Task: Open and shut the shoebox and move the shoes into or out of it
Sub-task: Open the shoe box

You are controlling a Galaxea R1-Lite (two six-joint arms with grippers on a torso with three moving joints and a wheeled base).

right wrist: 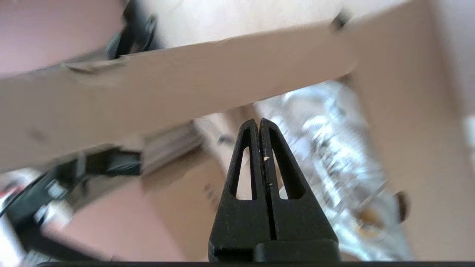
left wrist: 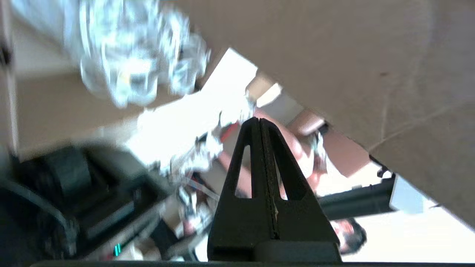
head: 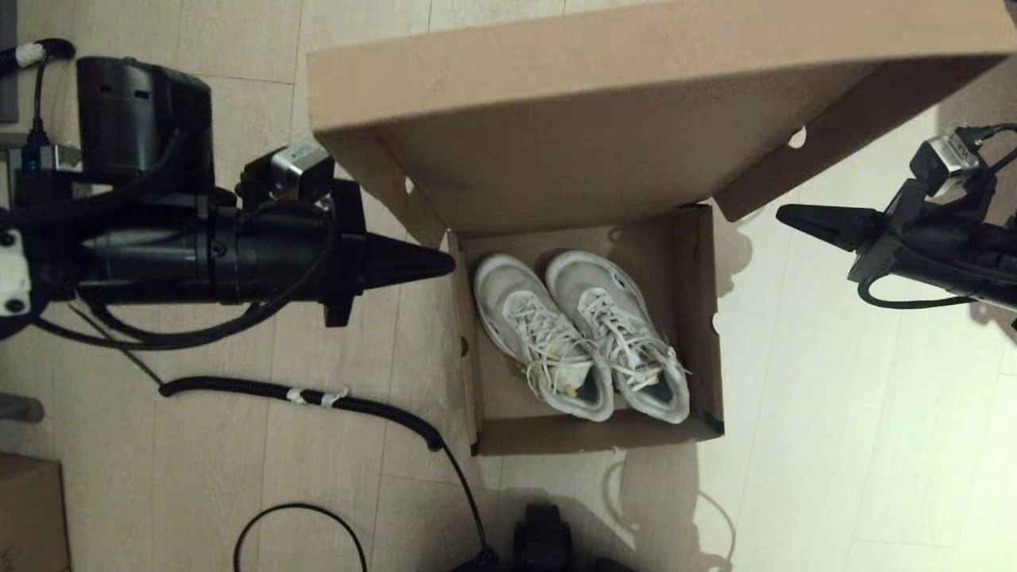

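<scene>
The brown shoebox [head: 707,318] stands on the floor with its hinged lid [head: 604,119] raised and leaning over the back of the box. Both white sneakers [head: 580,334] lie side by side inside it, toes toward the lid. My left gripper [head: 446,264] is shut and empty, its tip right at the box's left wall below the lid's edge. My right gripper [head: 783,213] is shut and empty, a short way off the box's right side near the lid's corner. In the left wrist view the gripper [left wrist: 259,119] points under the lid [left wrist: 352,63]; in the right wrist view the gripper [right wrist: 258,121] faces the shoes [right wrist: 334,148].
A black corrugated cable [head: 318,397] and a thin looped wire [head: 302,516] lie on the pale wooden floor left of the box. Another brown carton [head: 28,508] sits at the bottom left corner. Open floor stretches to the right of the box.
</scene>
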